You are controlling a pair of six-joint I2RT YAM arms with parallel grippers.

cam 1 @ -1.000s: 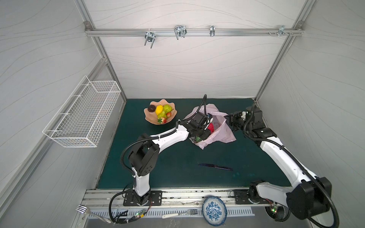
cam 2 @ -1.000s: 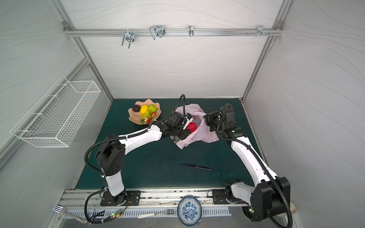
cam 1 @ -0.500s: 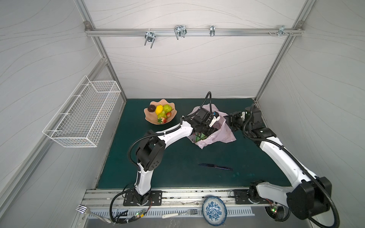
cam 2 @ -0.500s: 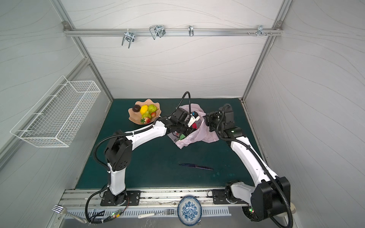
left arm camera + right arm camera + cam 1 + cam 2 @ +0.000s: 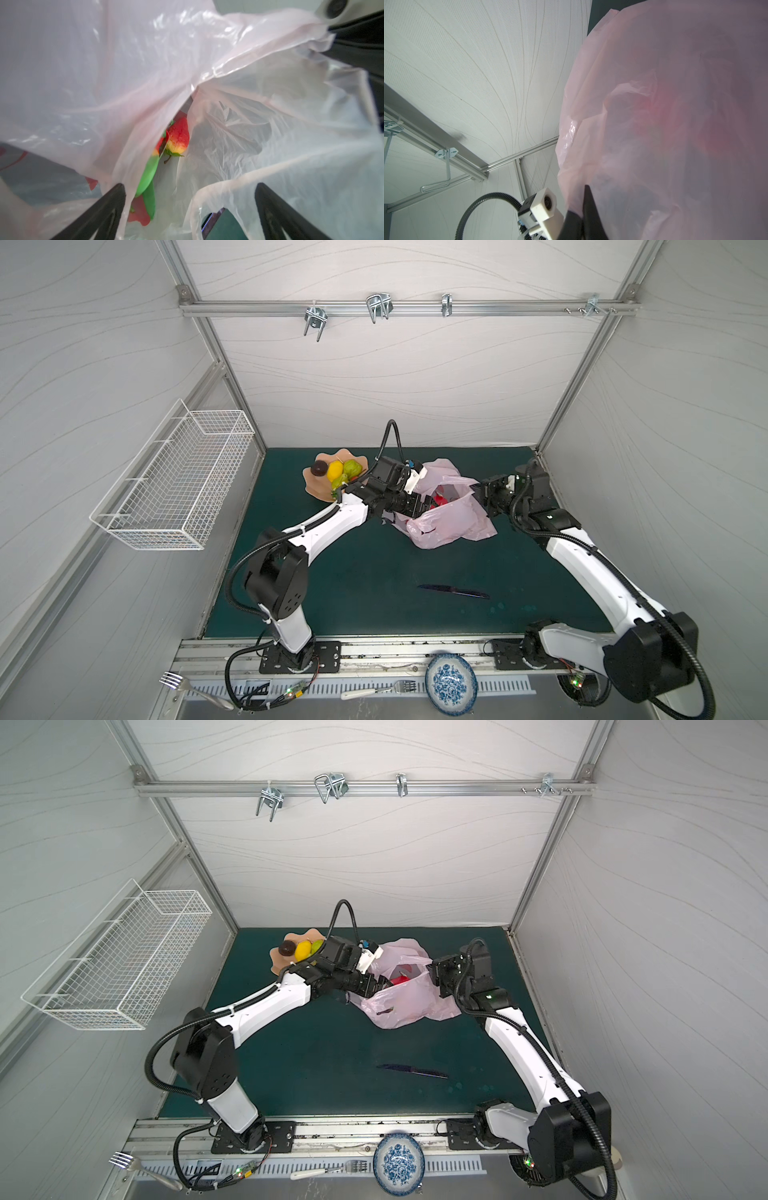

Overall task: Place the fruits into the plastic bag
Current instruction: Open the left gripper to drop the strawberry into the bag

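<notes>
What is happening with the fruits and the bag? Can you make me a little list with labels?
Bag: plastic bag, pale pink, mouth held open
Left gripper: open, empty, at the bag's mouth
Right gripper: shut on the bag's rim
Inside the bag: red-and-yellow fruit, red-green fruit
In the bowl: dark round fruit, lemon, green pears
Left to do: bowl fruits into the bag

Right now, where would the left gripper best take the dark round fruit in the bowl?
Probably from above, around its middle, jaws on its near and far sides: the dark round fruit sits at the pile's edge in the bowl, lemon close beside.
</notes>
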